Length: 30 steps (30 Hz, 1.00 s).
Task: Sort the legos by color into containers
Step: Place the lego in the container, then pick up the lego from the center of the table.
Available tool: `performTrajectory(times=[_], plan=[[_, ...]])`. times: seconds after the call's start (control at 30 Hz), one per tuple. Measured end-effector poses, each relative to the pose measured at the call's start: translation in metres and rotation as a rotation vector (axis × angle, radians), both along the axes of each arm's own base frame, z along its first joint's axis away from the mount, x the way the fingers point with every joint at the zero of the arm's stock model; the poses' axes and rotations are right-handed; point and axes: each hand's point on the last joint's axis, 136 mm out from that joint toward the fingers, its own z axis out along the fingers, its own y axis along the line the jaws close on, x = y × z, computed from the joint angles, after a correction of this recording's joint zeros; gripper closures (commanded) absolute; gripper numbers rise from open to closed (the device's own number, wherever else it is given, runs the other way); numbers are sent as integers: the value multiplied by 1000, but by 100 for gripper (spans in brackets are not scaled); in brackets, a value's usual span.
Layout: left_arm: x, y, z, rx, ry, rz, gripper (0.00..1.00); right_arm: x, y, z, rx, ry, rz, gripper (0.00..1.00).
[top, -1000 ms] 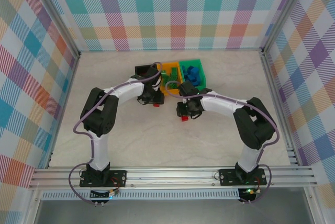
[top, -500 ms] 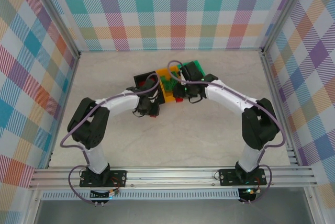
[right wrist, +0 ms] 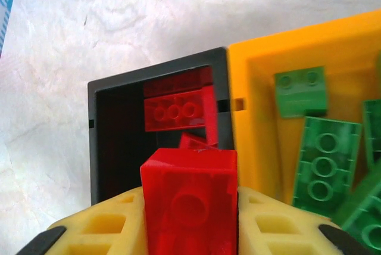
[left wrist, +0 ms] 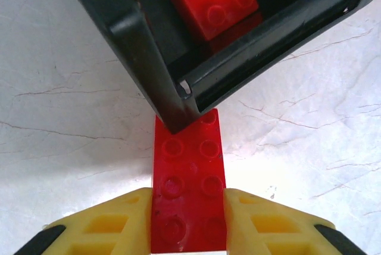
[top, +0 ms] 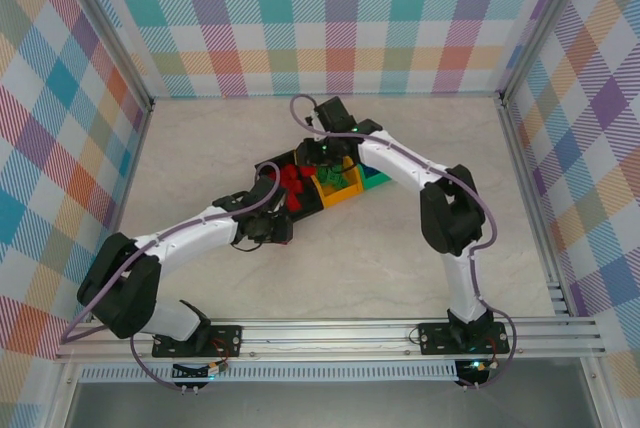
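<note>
Right gripper [right wrist: 189, 222] is clamping a red brick [right wrist: 189, 177] above the black bin [right wrist: 95, 142], seemingly bound for the red legos [right wrist: 172, 112] inside; left gripper [left wrist: 188, 225] is pinching a second red brick [left wrist: 189, 171] at the bin's corner.

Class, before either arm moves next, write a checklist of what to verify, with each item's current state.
1. Grip of right pincer on right-held brick: ok.
2. The right-held brick clear of orange-yellow bin: cannot tell; it sits by the shared wall.
3. Grip of left pincer on left-held brick: ok.
4. The left-held brick over black bin opening: not ok; it is outside, at a corner.
5. Only red inside black bin: ok.
</note>
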Motion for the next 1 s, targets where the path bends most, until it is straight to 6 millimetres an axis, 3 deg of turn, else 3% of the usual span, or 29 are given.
performTrajectory(times=[0.17, 0.23, 0.33, 0.4, 0.6, 0.8, 0.9, 0.93, 1.0], plan=[[-3, 0, -2, -6, 7, 8, 66, -15, 17, -17, -31, 19, 59, 39], [-3, -1, -3, -6, 10, 9, 60, -18, 18, -22, -42, 30, 64, 37], [-4, -1, -9, 3, 24, 13, 39, -18, 14, -26, -51, 36, 62, 35], [-6, -2, -15, 15, 36, 4, 31, -17, 14, -26, -51, 33, 65, 35], [-15, -7, -32, 77, 81, -31, 29, -28, 4, -25, -58, 25, 71, 35], [-7, -7, -43, 147, 88, -32, 47, -35, -3, -26, -60, 28, 70, 35], [-6, -6, -44, 154, 86, -30, 73, -38, -6, -26, -60, 26, 70, 35], [-6, -8, -43, 153, 84, -33, 77, -40, -7, -26, -61, 27, 70, 35], [-6, -10, -41, 156, 82, -36, 78, -41, -9, -27, -65, 27, 70, 35]])
